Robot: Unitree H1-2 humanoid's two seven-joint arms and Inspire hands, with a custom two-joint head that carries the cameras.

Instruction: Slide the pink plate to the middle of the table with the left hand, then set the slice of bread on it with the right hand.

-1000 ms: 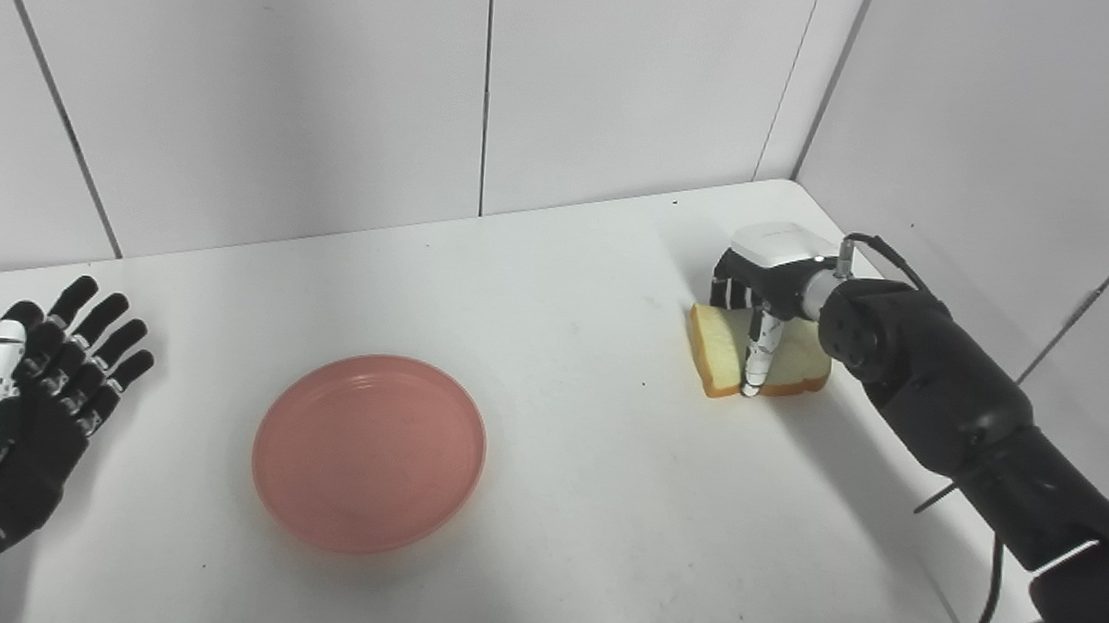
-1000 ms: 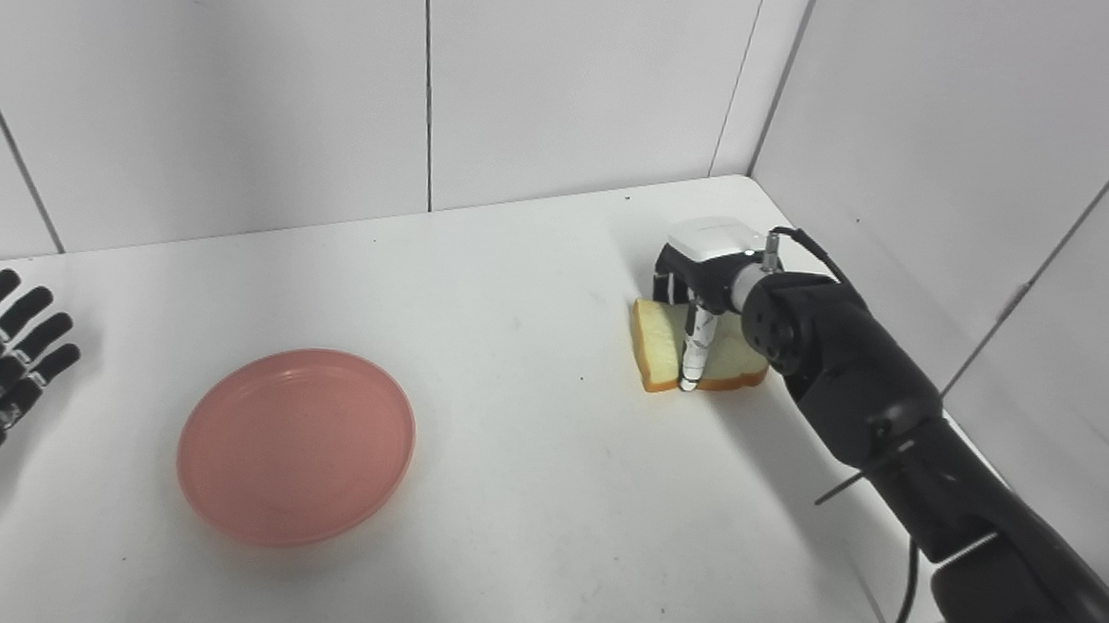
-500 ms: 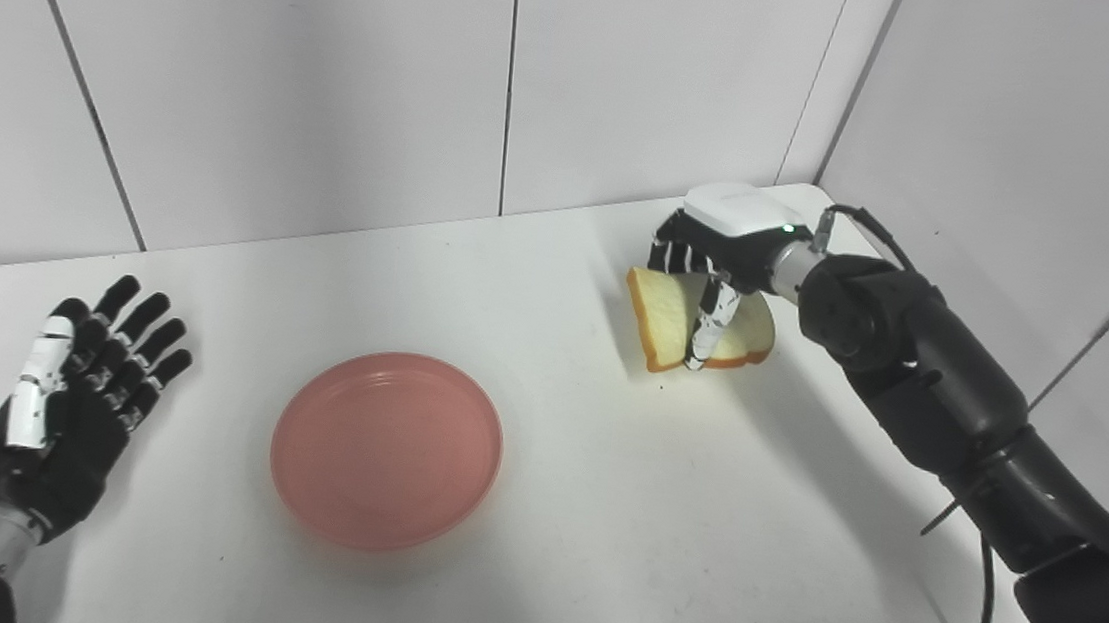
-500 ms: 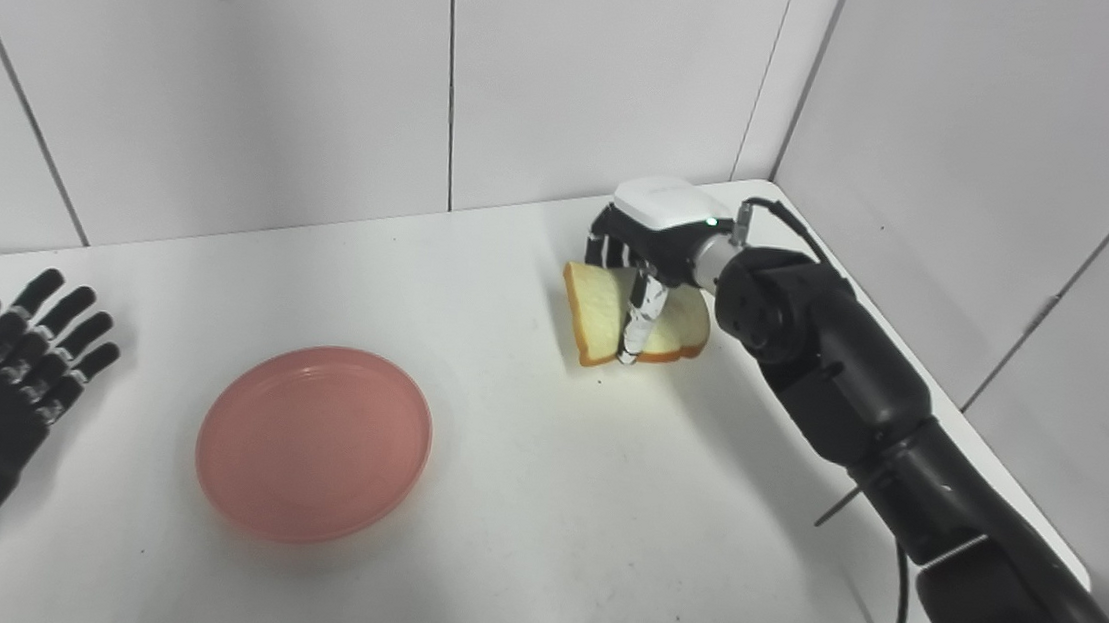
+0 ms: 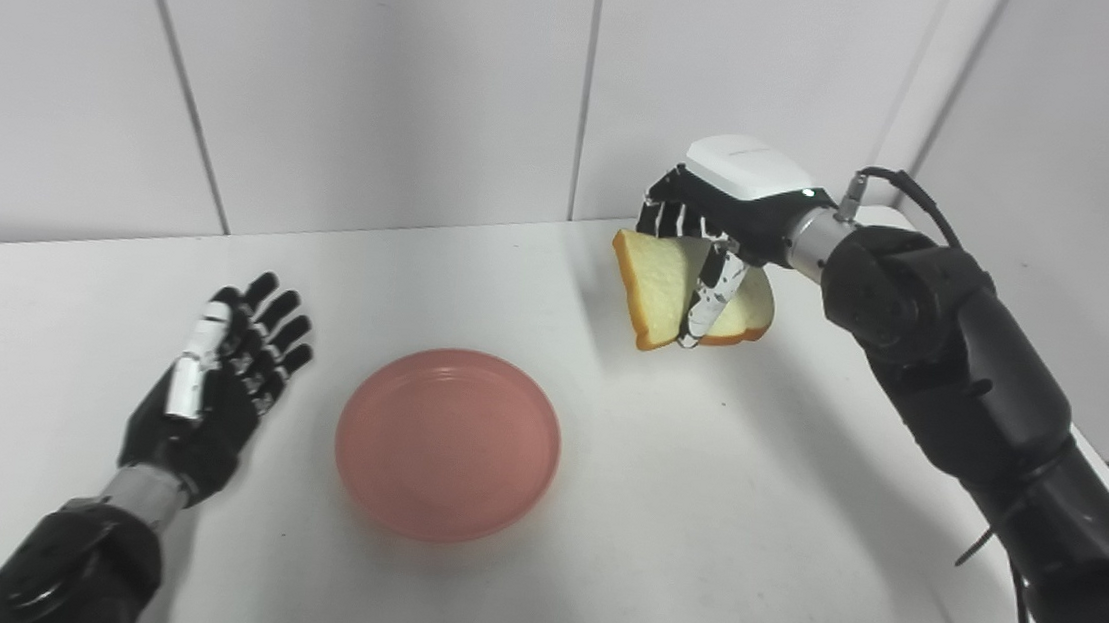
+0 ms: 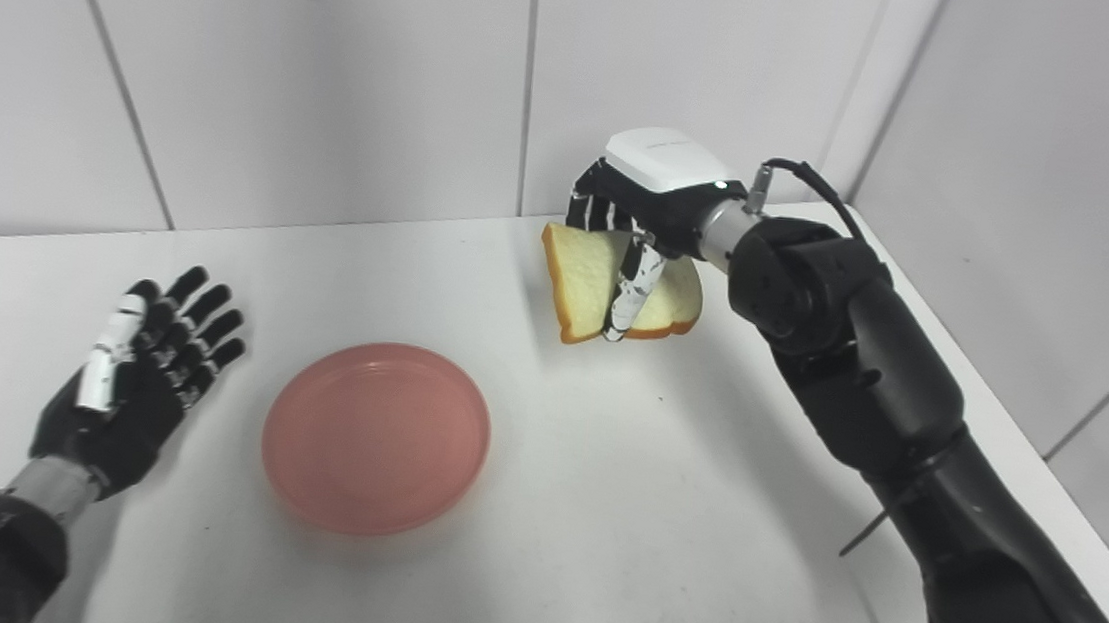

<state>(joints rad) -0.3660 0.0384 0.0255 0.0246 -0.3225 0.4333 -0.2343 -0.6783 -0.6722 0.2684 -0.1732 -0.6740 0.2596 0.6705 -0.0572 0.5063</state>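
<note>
The pink plate (image 5: pixel 448 440) lies flat on the white table (image 5: pixel 716 526), a little left of centre. My right hand (image 5: pixel 713 220) is shut on the slice of bread (image 5: pixel 657 290) and holds it tilted in the air, up and to the right of the plate; its thumb crosses the front of the slice. My left hand (image 5: pixel 223 373) is held open above the table to the left of the plate, palm up and fingers spread, not touching it. The same bread (image 6: pixel 582 284) and plate (image 6: pixel 375 436) show in the right eye view.
White panelled walls (image 5: pixel 384 76) close the table at the back and on the right. The table's right edge (image 6: pixel 997 420) runs under my right forearm. A cable (image 5: pixel 902 186) loops off the right wrist.
The right hand lifted the bread off the table and carried it up and left toward the plate. The camera swung left, so the whole scene shifted right in the picture.
</note>
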